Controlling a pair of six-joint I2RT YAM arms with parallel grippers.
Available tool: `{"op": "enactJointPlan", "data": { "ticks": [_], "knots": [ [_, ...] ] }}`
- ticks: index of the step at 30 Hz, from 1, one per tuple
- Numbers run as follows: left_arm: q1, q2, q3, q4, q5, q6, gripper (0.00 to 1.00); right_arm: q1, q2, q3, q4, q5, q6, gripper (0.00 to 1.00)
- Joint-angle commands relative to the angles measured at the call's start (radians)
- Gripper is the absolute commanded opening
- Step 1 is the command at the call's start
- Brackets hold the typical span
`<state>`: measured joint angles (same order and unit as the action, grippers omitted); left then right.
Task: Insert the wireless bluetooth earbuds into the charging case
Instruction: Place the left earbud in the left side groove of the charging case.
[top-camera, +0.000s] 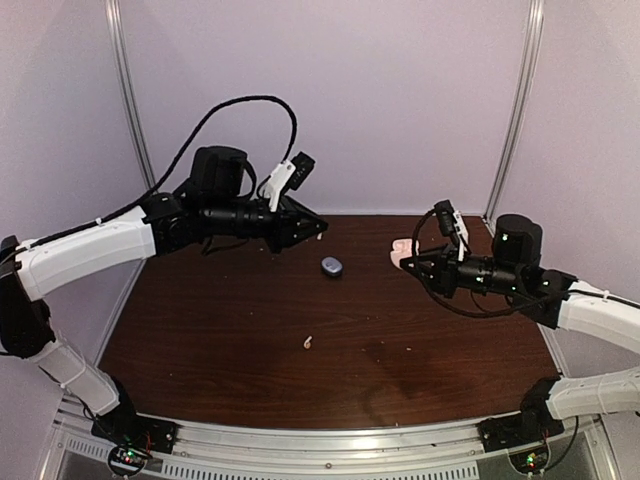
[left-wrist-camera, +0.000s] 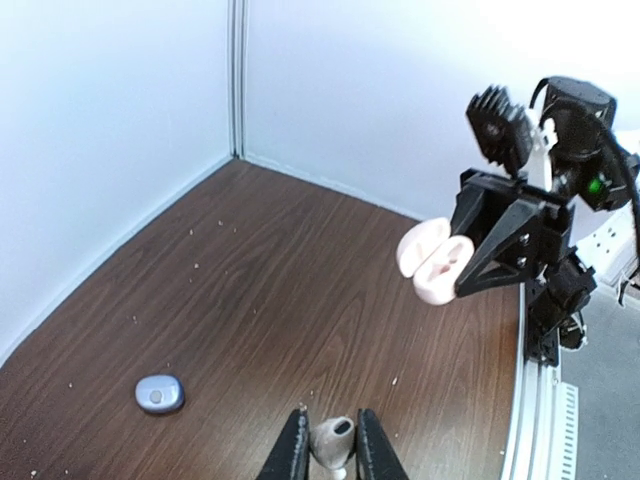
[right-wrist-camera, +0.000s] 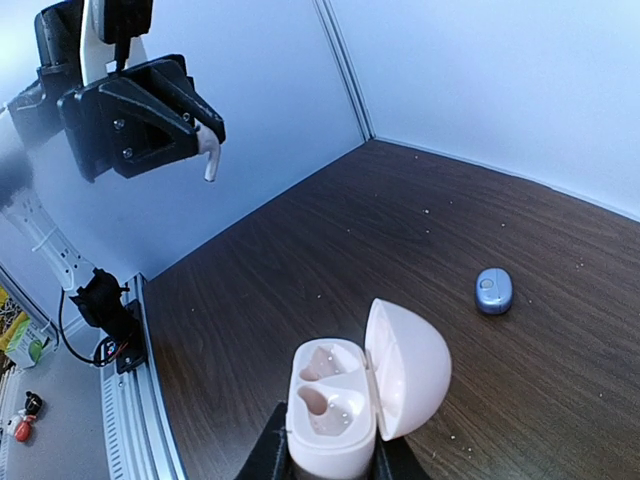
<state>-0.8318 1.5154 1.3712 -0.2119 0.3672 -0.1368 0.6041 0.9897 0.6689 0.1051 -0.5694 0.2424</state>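
Left wrist view: a white earbud (left-wrist-camera: 334, 441) is clamped between the left gripper's (left-wrist-camera: 331, 424) fingers, raised off the table (left-wrist-camera: 300, 290). The open charging case (right-wrist-camera: 335, 395) is pinched by the right gripper (right-wrist-camera: 332, 448).

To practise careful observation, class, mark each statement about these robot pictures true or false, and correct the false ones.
1. The left hand grips a white earbud. True.
2. The charging case held in the right hand is shut. False: it is open, with nothing inside.
3. A blue-grey case lies on the table. True.
4. No earbud lies on the table. False: a loose earbud lies there, apart from both hands.
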Motion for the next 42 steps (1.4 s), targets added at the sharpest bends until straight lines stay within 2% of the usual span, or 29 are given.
{"op": "enactJointPlan", "data": {
  "ticks": [1, 4, 8, 12, 15, 25, 32, 42],
  "knots": [
    [-0.003, -0.094, -0.087, 0.221, -0.003, -0.057, 0.13, 0.002, 0.037, 0.048, 0.138, -0.029, 0.050, 0.00],
    [-0.003, -0.153, -0.151, 0.327, -0.003, -0.072, 0.13, 0.023, 0.070, 0.062, 0.181, -0.036, 0.063, 0.00],
    [-0.037, -0.195, -0.208, 0.388, -0.055, -0.027, 0.13, 0.063, 0.106, 0.073, 0.240, -0.046, 0.063, 0.00],
    [-0.122, -0.195, -0.232, 0.406, -0.176, 0.061, 0.13, 0.120, 0.117, 0.070, 0.297, -0.030, 0.008, 0.00],
    [-0.189, -0.177, -0.229, 0.427, -0.237, 0.104, 0.12, 0.179, 0.106, 0.049, 0.338, 0.040, -0.083, 0.00],
    [-0.260, -0.163, -0.259, 0.551, -0.216, 0.169, 0.12, 0.299, 0.100, 0.018, 0.427, 0.142, -0.309, 0.00],
    [-0.271, -0.171, -0.278, 0.578, -0.183, 0.195, 0.11, 0.329, 0.087, 0.002, 0.455, 0.203, -0.362, 0.00],
    [-0.274, -0.157, -0.284, 0.612, -0.120, 0.204, 0.10, 0.346, 0.093, 0.008, 0.460, 0.196, -0.400, 0.00]
  ]
}}
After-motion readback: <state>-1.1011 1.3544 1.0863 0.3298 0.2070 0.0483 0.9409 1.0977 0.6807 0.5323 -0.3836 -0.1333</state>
